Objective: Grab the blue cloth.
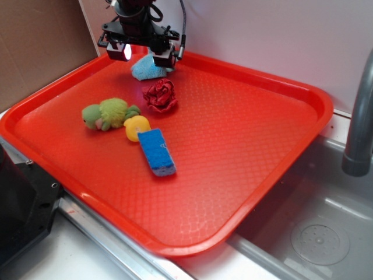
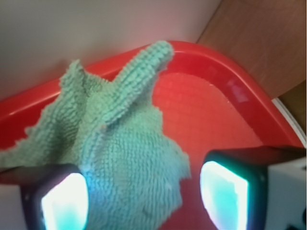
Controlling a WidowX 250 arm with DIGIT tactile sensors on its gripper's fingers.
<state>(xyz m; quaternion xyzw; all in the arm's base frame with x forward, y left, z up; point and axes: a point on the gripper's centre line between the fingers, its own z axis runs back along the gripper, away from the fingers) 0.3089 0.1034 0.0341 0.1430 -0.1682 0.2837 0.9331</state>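
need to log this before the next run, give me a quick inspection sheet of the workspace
surface: red tray with a textured floor, resting partly over a sink; no spills seen
job's things: blue cloth at the tray's far edge, crumpled with corners sticking up, directly under the gripper
clutter: dark red rose-shaped cloth, green plush toy, yellow object, blue sponge block, all mid-tray
grippers: gripper open, its fingers straddling the blue cloth; not closed on it
cables: black cable running up from the gripper
surroundings: white wall, brown board on the left, grey faucet, sink drain
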